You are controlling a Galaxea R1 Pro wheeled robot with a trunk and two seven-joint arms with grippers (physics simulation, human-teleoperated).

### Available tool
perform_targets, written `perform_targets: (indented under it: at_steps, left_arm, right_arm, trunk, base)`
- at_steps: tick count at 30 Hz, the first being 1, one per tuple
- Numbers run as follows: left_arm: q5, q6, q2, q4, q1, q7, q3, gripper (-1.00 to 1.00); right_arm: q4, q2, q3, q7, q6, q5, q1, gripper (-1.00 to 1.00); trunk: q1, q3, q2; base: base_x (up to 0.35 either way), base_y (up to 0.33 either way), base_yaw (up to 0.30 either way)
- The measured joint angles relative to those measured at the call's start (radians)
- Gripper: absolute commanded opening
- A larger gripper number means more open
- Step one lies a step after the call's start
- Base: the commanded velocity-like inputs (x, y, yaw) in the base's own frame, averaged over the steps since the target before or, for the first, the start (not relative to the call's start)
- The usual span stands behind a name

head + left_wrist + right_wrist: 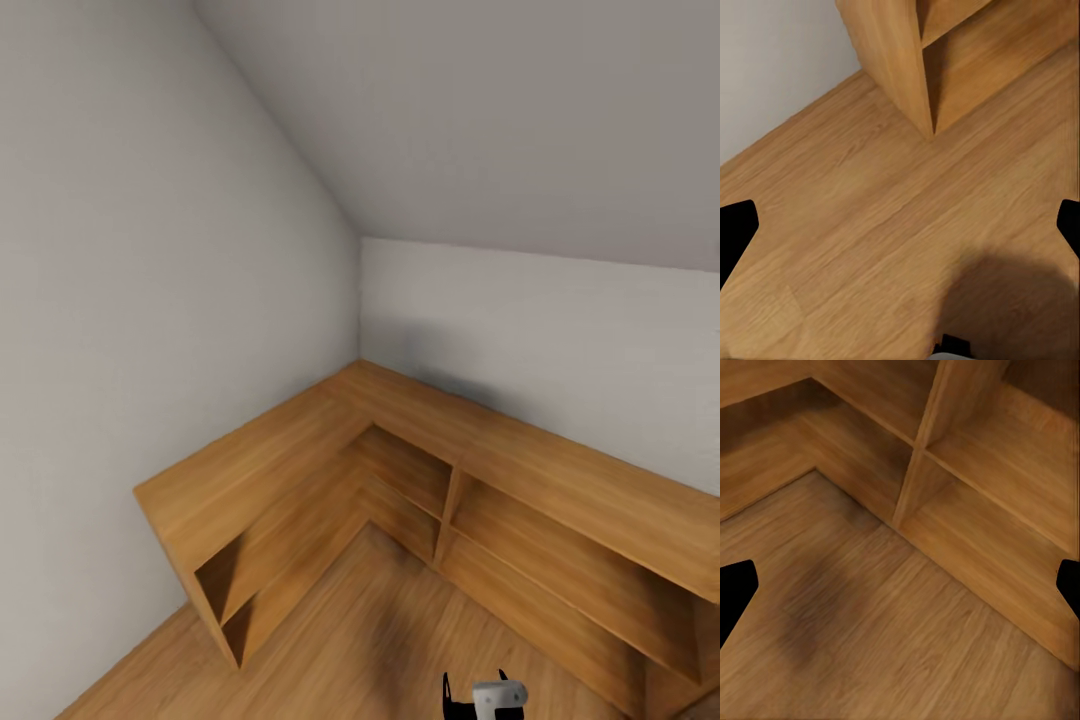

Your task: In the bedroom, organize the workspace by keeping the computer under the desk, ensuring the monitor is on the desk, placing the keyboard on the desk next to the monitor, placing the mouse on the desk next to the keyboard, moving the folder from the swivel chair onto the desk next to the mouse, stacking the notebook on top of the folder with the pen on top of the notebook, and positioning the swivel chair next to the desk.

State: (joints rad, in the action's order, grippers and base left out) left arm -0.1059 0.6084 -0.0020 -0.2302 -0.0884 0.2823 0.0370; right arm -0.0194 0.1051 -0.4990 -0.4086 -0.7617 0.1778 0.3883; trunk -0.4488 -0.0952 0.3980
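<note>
Where grey walls (120,250) are meeting under the sloped ceiling (500,110), a low L-shaped wooden shelf unit (330,450) is hugging the corner, leaving open plank floor (370,640) before it. Left gripper (900,225) and right gripper (900,589) are hanging spread wide, gripping nothing.
</note>
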Motion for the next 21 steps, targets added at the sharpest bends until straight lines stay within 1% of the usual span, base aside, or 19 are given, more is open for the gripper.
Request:
perform_targets:
  at_steps: [5,18,21]
  left_arm:
    - [0.0,0.0,-0.001,0.0,0.0,0.0,0.0,1.0]
    - [0.001,0.001,-0.001,0.0,0.0,-0.002,0.0,1.0]
    - [0.001,0.0,-0.001,0.0,0.0,-0.002,0.001,1.0]
  right_arm:
    - [0.001,0.0,0.0,0.0,0.001,0.001,0.0,1.0]
    - [0.001,0.0,0.0,0.0,0.001,0.001,0.0,1.0]
    - [0.002,0.0,0.0,0.0,0.001,0.002,0.0,1.0]
  trunk:
    - [0.0,0.004,0.0]
    - [-0.001,0.013,0.0]
    - [0.0,0.015,0.0]
  base:
    - [0.1,0.084,-0.267]
    - [0.008,0.01,-0.271]
    - [0.185,0.067,-0.272]
